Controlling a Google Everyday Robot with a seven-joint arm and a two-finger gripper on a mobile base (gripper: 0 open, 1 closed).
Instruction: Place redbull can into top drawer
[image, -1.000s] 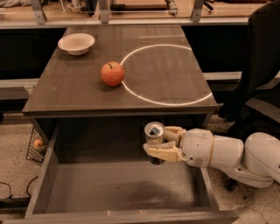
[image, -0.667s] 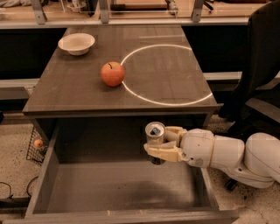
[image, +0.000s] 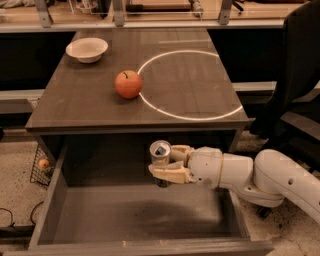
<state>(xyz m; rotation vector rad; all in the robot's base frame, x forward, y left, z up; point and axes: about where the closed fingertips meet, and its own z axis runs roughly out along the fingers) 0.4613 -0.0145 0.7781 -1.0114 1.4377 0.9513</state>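
Nudged a little toward 9 o'clock since a second ago, gripper (image: 161, 161) and can (image: 160, 149) together, height much the same; bowl and apple unmoved. At 10 o'clock on the table (image: 75, 102), a white bowl (image: 87, 49); nearer centre, a red apple (image: 128, 84) touching the 9 o'clock edge of a white circle (image: 195, 118). Below the table's front edge, the can, upright, over the open drawer (image: 52, 200) near its back, pinched between cream fingers (image: 167, 174). No lettering legible on the can. Reaching in level from 3 o'clock, the white arm (image: 280, 177), wrist straight.
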